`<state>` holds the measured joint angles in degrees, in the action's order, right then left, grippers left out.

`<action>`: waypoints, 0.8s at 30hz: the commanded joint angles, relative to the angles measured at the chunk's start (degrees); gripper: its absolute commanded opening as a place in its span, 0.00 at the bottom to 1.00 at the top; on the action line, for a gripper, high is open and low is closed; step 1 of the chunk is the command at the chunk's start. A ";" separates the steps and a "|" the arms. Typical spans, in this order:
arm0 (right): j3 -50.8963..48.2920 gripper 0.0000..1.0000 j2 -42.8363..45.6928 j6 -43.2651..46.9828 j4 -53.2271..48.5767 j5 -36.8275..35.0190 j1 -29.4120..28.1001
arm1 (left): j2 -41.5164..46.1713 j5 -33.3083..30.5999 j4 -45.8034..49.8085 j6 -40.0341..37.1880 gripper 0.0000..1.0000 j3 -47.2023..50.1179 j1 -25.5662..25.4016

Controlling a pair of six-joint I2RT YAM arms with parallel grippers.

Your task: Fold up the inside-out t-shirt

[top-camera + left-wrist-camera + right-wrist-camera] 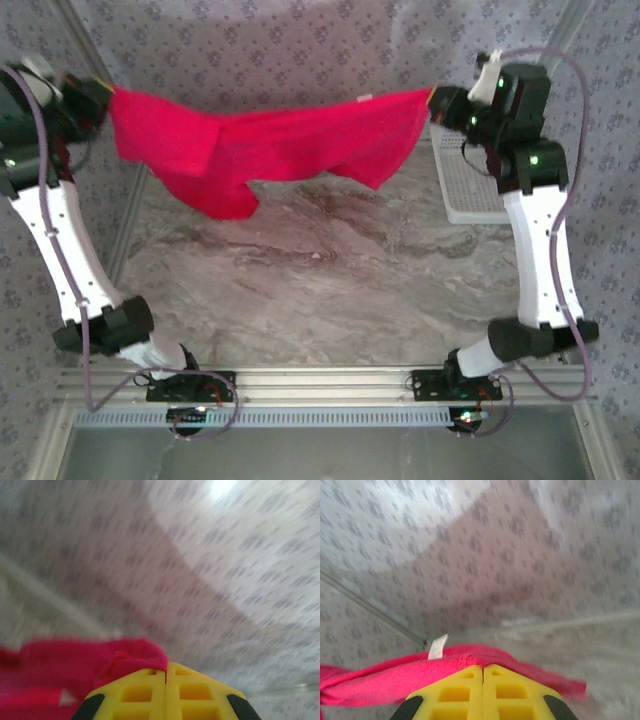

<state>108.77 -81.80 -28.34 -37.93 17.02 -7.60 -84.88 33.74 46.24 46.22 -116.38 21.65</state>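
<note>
- Nearest you, the desk [330, 290] lies under the cloth, which appears to hang clear of it
- The inside-out t-shirt [270, 145] is strung in the air across the far side, its long axis running left to right, with a fold drooping lower toward the left
- Your left fingers [159, 695] are clamped on its left edge, and your right fingers [479, 695] on the right edge beside the white tag [438, 647]
- Both ends sit level, so neither arm is nearer; laying it flat likely means lowering both together
</note>
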 commanded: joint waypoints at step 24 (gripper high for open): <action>-55.35 0.64 22.03 -8.18 6.65 -13.32 -7.82 | 32.84 -25.33 2.55 -8.10 0.35 66.34 -11.17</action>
<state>48.10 -55.88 -36.42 -31.53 9.13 -12.97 -51.16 16.01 49.32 39.88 -44.99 12.80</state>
